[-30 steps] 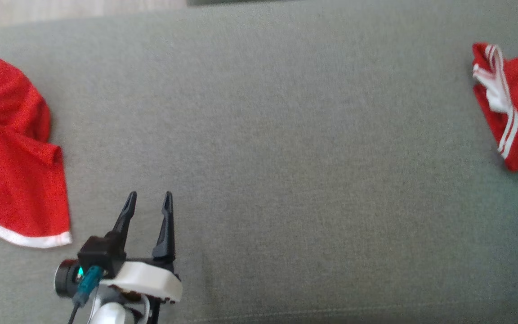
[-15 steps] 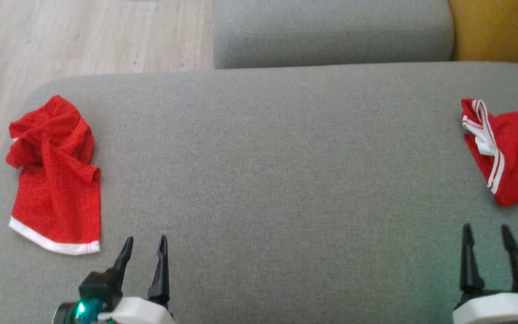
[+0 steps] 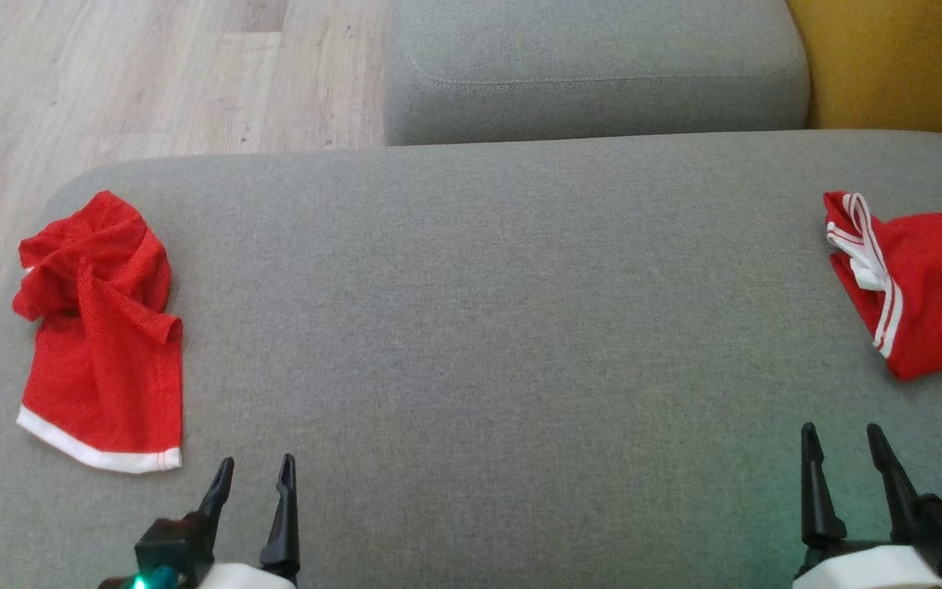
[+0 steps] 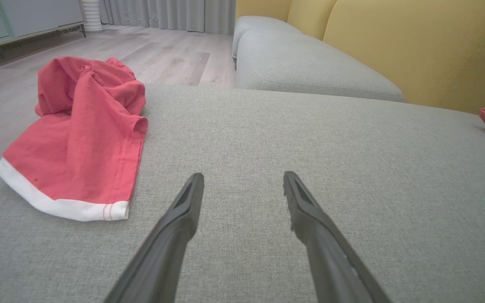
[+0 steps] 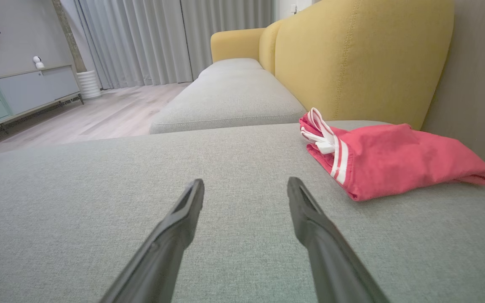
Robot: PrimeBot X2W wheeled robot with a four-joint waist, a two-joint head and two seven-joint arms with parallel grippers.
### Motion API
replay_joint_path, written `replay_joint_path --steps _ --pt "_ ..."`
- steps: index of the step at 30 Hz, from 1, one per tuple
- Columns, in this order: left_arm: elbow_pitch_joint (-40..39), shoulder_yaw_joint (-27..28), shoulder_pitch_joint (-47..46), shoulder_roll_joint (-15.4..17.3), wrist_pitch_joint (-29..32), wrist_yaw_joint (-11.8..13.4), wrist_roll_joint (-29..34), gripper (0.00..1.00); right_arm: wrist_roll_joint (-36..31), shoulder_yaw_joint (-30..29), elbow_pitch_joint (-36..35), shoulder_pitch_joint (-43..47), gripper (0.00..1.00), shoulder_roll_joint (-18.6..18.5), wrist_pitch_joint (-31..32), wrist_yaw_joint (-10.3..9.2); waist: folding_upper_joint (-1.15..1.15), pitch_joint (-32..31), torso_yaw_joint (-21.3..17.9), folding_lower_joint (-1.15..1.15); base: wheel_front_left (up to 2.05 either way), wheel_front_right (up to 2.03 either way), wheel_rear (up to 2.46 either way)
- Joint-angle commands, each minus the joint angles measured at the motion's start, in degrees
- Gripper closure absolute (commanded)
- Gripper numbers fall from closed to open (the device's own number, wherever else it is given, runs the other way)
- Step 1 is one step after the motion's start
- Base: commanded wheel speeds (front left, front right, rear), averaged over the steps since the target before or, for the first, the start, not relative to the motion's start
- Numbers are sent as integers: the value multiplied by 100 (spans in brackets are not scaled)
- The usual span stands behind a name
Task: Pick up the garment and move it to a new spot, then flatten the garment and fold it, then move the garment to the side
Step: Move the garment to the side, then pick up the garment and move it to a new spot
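Dark, long fingers of the left gripper (image 3: 257, 462) stand wide apart with nothing between them, low over the near edge of the grey seat cushion (image 3: 479, 327) toward its left end. The right gripper (image 3: 840, 429) is just as wide open and just as empty, at the same near edge toward the cushion's right end. Neither touches any cloth.

On the cushion's left end, beside the left gripper and a little farther in from the near edge, lies the crumpled garment (image 3: 99, 343): red mesh with a white hem, bunched and rolled over itself at its far part, the hem turned toward the near edge. On the cushion's right end, by the yellow backrest (image 3: 896, 65), sits a folded garment (image 3: 929, 286), red with white stripes, looking neat and already set aside. The cushion's broad middle lies between them.

Beyond the cushion's far edge are a second cushion (image 3: 594, 74) and the wooden floor (image 3: 111, 74).

My reading is that the first step, the pick-up, has not begun. The next move calls for the left gripper to swing toward the crumpled heap, pinch a raised fold rather than the flat hem, and carry it to the cushion's middle for flattening.
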Motion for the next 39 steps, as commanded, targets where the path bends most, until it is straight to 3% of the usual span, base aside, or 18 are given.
replay_joint_path --steps 1,9,17,23,32,39 --pt "-174 175 -198 -12 -70 -24 -34 0 17 145 -210 -66 0 -53 -77 -4 0 2 8 1 0 0 0" --pt "-217 64 -308 -12 -70 -19 -50 0 74 173 -327 25 0 -53 -78 -4 0 25 372 1 0 0 0" --pt "-308 -80 -297 -12 -70 91 -153 0 123 355 -403 21 0 -53 -78 -4 0 26 1772 1 0 0 0" --pt "-363 75 -105 -13 -70 142 -177 0 98 562 -378 -109 0 -52 -78 -4 0 35 2441 1 0 0 0" --pt "-508 248 -367 -13 -70 109 -407 0 51 658 -340 -180 0 -52 -78 -4 0 306 2451 1 0 0 0" --pt "-257 677 -1868 55 -70 -36 -688 0 -535 497 -588 -622 0 -70 -79 -4 0 1407 1976 1 0 0 0"
